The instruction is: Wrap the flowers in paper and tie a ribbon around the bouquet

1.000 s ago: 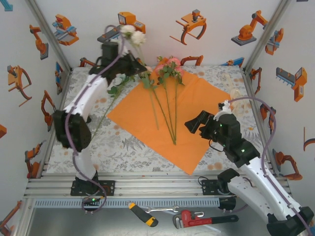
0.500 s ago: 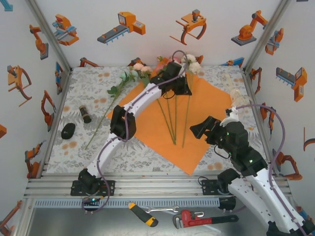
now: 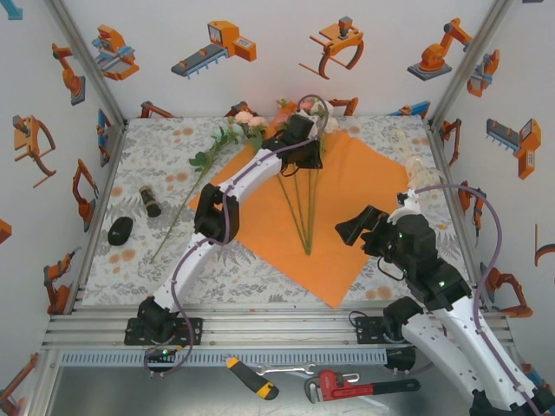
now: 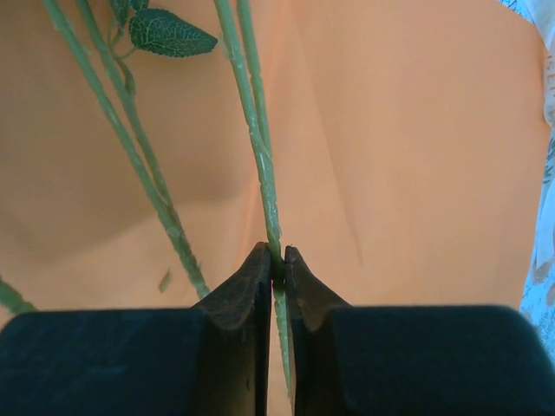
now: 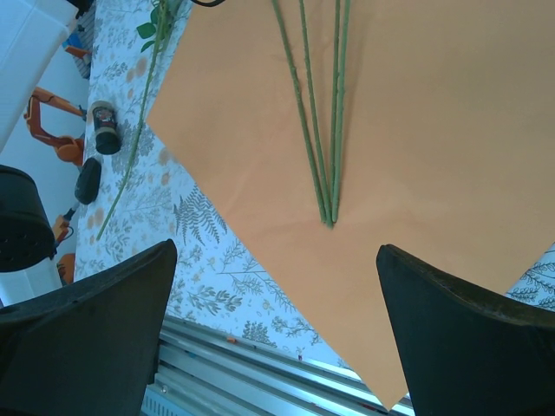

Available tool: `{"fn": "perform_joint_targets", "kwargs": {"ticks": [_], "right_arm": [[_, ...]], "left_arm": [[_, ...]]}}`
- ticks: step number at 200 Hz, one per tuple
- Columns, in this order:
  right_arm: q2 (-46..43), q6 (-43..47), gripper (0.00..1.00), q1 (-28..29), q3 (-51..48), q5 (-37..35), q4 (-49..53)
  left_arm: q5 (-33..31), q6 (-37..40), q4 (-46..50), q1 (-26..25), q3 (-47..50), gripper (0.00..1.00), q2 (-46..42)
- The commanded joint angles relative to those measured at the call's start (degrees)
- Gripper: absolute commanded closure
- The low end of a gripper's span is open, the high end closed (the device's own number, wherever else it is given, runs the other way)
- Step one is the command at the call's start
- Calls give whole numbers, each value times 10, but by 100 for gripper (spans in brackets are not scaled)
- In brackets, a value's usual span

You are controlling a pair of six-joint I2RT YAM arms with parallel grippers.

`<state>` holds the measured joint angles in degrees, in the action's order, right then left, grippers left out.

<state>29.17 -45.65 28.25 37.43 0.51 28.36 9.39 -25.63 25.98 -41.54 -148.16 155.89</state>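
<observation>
The orange paper (image 3: 347, 199) lies flat as a diamond on the floral tablecloth. Three long green stems of the flowers (image 3: 299, 208) lie on it, tips meeting near its middle, blooms (image 3: 303, 108) at the far corner. My left gripper (image 3: 308, 156) hangs over the upper stems; in the left wrist view its jaws (image 4: 277, 260) pinch one thin green stem (image 4: 260, 156) just above the paper (image 4: 416, 147). My right gripper (image 3: 351, 227) hovers open over the paper's right half, its jaws (image 5: 276, 251) wide and empty above the stem tips (image 5: 329, 208). A cream ribbon (image 3: 419, 172) lies by the right wall.
One more flower (image 3: 195, 186) lies on the tablecloth left of the paper. A small dark cylinder (image 3: 151, 201) and a black oval object (image 3: 120, 230) sit near the left wall. A screwdriver (image 3: 251, 378) and red wrench (image 3: 347, 384) lie below the rail.
My left arm swung from the back left corner to above the paper, carrying a white-bloomed flower and lowering its stem beside the others. The right gripper shifted slightly right.
</observation>
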Motion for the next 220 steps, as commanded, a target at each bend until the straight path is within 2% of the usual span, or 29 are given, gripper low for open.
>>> {"fn": "perform_joint_targets", "kwargs": {"ticks": [1,26,58,80,103,125,149,180,189,209,220], "right_arm": [[-3,-9,13,-3,0,-10,12],[-5,-9,13,-3,3,-14,22],[-4,-10,13,-3,5,-18,22],[4,-8,13,-3,5,-19,14],[24,-6,13,-3,7,-10,-8],[49,-11,13,-3,2,8,-45],[80,-23,14,-2,-12,31,-97],[115,-27,14,-2,-11,53,-133],[119,-26,14,-2,-10,55,-134],[113,-26,15,-2,-11,52,-128],[106,-26,14,-2,-13,48,-124]], "left_arm": [[2,14,-48,-1,-23,77,12],[2,14,-52,0,-33,68,1],[-10,12,-37,5,19,71,-82],[-31,27,-47,12,131,71,-197],[-58,53,-72,38,299,70,-340],[-88,86,-70,97,440,69,-458],[-147,140,-26,179,530,69,-537],[-163,209,26,274,575,69,-556],[-138,230,40,294,577,68,-546],[-59,265,100,321,552,59,-498],[-53,276,144,323,519,58,-457]]}}
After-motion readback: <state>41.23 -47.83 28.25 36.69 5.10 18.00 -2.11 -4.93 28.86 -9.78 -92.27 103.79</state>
